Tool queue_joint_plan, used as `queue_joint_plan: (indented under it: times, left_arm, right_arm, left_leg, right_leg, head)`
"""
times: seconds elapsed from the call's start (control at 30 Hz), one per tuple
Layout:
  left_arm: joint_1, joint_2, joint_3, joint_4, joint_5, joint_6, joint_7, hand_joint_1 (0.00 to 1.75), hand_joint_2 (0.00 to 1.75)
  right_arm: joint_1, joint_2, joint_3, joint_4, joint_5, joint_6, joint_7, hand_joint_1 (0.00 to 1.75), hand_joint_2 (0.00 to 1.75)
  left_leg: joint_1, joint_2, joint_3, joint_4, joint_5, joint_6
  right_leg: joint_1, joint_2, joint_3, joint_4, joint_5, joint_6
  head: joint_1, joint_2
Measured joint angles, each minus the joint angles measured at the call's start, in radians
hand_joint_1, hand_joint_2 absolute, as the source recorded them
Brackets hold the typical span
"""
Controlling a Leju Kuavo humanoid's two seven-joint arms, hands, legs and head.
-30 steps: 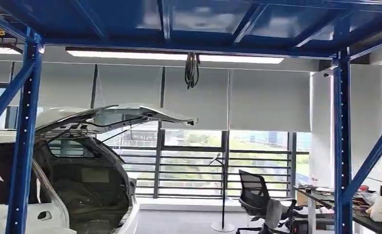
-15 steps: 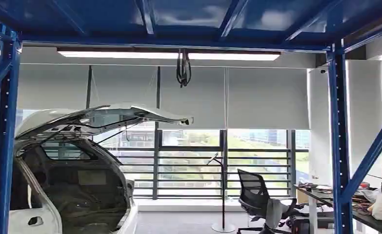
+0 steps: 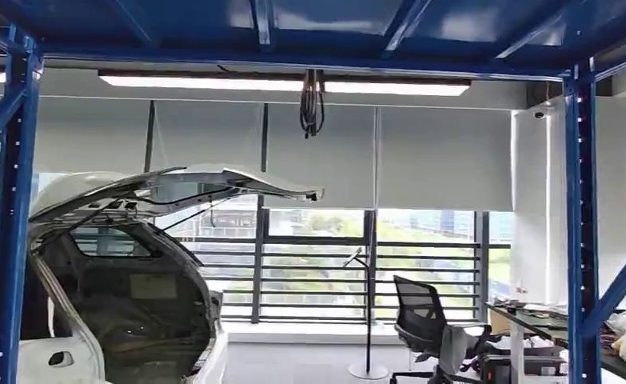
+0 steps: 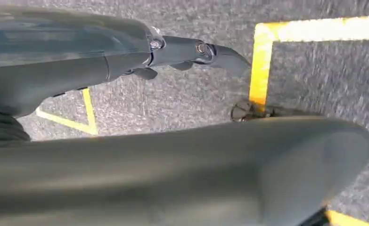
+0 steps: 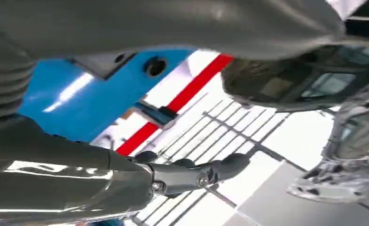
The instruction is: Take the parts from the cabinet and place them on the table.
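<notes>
In the head view, a white car (image 3: 117, 264) is standing at the left with its tailgate (image 3: 181, 186) raised, seen through the uprights of a blue frame (image 3: 9, 224). An office chair (image 3: 421, 324) is sitting by the window. At the far right a cluttered tabletop (image 3: 533, 318) is showing. I cannot tell whether it is the one meant for the parts. Where the parts and the cabinet are lying, I cannot tell from this view.

In the left wrist view, the left robot hand (image 4: 149, 155) is hanging over the grey carpeted floor (image 4: 314, 70), which is marked with yellow tape (image 4: 260, 61). Its thumb and fingers are lying apart and it is holding nothing.

In the right wrist view, the right robot hand (image 5: 126, 183) is reaching out with its fingers stretched and nothing between them. A blue beam (image 5: 102, 89) is passing behind it, and the car is showing beyond.

With the parts out of sight, their look cannot be told. Judging only from the car workshop setting, they are probably stiff, rigid pieces of metal or plastic. If so, a firm hold around the middle of each, near its balance point, is likely the safest grip. Weight and slipperiness are remaining open.
</notes>
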Motion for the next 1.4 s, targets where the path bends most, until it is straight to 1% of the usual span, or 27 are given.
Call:
queue_joint_plan:
  times: [0.07, 0.17, 0.23, 0.3, 0.37, 0.53, 0.7, 0.83, 0.93, 1.1, 1.2, 1.4]
  left_arm:
    - [-0.002, 0.0, 0.002, 0.0, 0.0, 0.0, -0.003, 0.0, 0.0]
    - [-0.006, 0.0, 0.002, 0.0, -0.002, -0.002, -0.006, 0.0, 0.0]
    - [-0.008, 0.0, 0.002, 0.0, -0.004, -0.004, -0.009, 0.0, 0.0]
    - [-0.01, 0.001, 0.002, 0.0, -0.011, -0.008, -0.013, 0.0, 0.0]
    - [-0.012, 0.001, 0.002, 0.0, -0.013, -0.01, -0.014, 0.0, 0.0]
    - [-0.014, 0.001, 0.002, 0.0, -0.023, -0.019, -0.017, 0.0, 0.0]
    - [-0.016, 0.001, 0.001, 0.0, -0.037, -0.023, -0.018, 0.0, 0.0]
    - [-0.021, 0.001, 0.0, 0.0, -0.048, -0.026, -0.024, 0.0, 0.0]
    - [-0.024, 0.003, -0.002, 0.0, -0.056, -0.028, -0.03, 0.0, 0.0]
    - [-0.026, 0.006, -0.004, 0.0, -0.066, -0.03, -0.034, 0.0, 0.0]
    - [-0.027, 0.008, -0.01, 0.0, -0.069, -0.031, -0.035, 0.0, 0.0]
    - [-0.026, 0.009, -0.016, 0.0, -0.074, -0.032, -0.035, 0.0, 0.0]
  right_arm:
    - [-0.009, -0.006, 0.001, 0.027, 0.127, -0.052, 0.027, 0.0, 1.75]
    - [-0.021, -0.006, 0.01, 0.064, 0.254, -0.098, 0.058, 0.0, 1.75]
    - [-0.035, -0.006, 0.025, 0.092, 0.336, -0.113, 0.085, 0.0, 1.75]
    - [-0.051, -0.006, 0.053, 0.138, 0.418, -0.122, 0.112, 0.0, 1.75]
    - [-0.06, -0.006, 0.078, 0.175, 0.458, -0.133, 0.12, 0.0, 1.75]
    - [-0.106, 0.0, 0.148, 0.282, 0.551, -0.156, 0.143, 0.0, 1.75]
    - [-0.174, 0.023, 0.231, 0.404, 0.666, -0.191, 0.173, 0.0, 1.75]
    - [-0.237, 0.058, 0.3, 0.503, 0.769, -0.241, 0.206, 0.0, 1.75]
    - [-0.294, 0.103, 0.355, 0.578, 0.854, -0.275, 0.239, 0.0, 1.75]
    - [-0.356, 0.161, 0.413, 0.667, 0.936, -0.317, 0.277, 0.0, 1.75]
    - [-0.379, 0.187, 0.439, 0.698, 0.966, -0.326, 0.291, 0.0, 1.75]
    - [-0.401, 0.214, 0.464, 0.733, 0.982, -0.328, 0.3, 0.0, 1.75]
  left_leg:
    - [-0.001, 0.0, 0.001, 0.0, -0.002, 0.004]
    - [-0.002, 0.0, 0.0, 0.0, -0.004, 0.007]
    - [-0.003, 0.0, 0.001, 0.001, -0.005, 0.009]
    - [-0.003, 0.0, 0.001, 0.001, -0.005, 0.009]
    - [-0.003, 0.0, 0.001, 0.001, -0.005, 0.009]
    - [-0.001, 0.0, 0.001, 0.0, -0.005, 0.009]
    - [0.001, 0.0, 0.001, -0.001, -0.004, 0.008]
    - [0.002, 0.001, 0.001, -0.001, -0.004, 0.008]
    - [0.002, 0.001, 0.001, -0.001, -0.003, 0.007]
    - [0.002, 0.001, 0.001, -0.001, -0.003, 0.006]
    - [0.002, 0.0, 0.001, -0.001, -0.003, 0.006]
    - [0.002, 0.0, 0.001, -0.001, -0.003, 0.006]
  right_leg:
    - [0.0, 0.0, 0.003, -0.005, 0.0, 0.0]
    - [0.0, 0.0, 0.005, -0.009, 0.002, 0.003]
    - [-0.001, 0.0, 0.005, -0.011, 0.002, 0.013]
    - [-0.001, 0.0, 0.005, -0.012, 0.002, 0.018]
    - [-0.001, 0.0, 0.006, -0.012, 0.001, 0.022]
    - [0.001, 0.0, 0.005, -0.011, 0.001, 0.022]
    - [0.002, 0.001, 0.003, -0.009, 0.001, 0.021]
    - [0.003, 0.001, 0.003, -0.007, 0.0, 0.02]
    - [0.003, 0.002, 0.002, -0.006, 0.0, 0.02]
    - [0.003, 0.001, 0.002, -0.006, 0.0, 0.02]
    - [0.003, 0.001, 0.002, -0.006, 0.0, 0.019]
    - [0.003, 0.001, 0.002, -0.006, 0.0, 0.019]
  head:
    - [0.0, 0.0]
    - [0.0, 0.0]
    - [0.0, 0.0]
    - [0.0, 0.0]
    - [0.0, 0.0]
    - [0.0, -0.001]
    - [0.0, -0.001]
    - [0.0, -0.001]
    - [0.0, -0.001]
    - [0.0, -0.001]
    - [0.0, -0.001]
    - [0.0, -0.001]
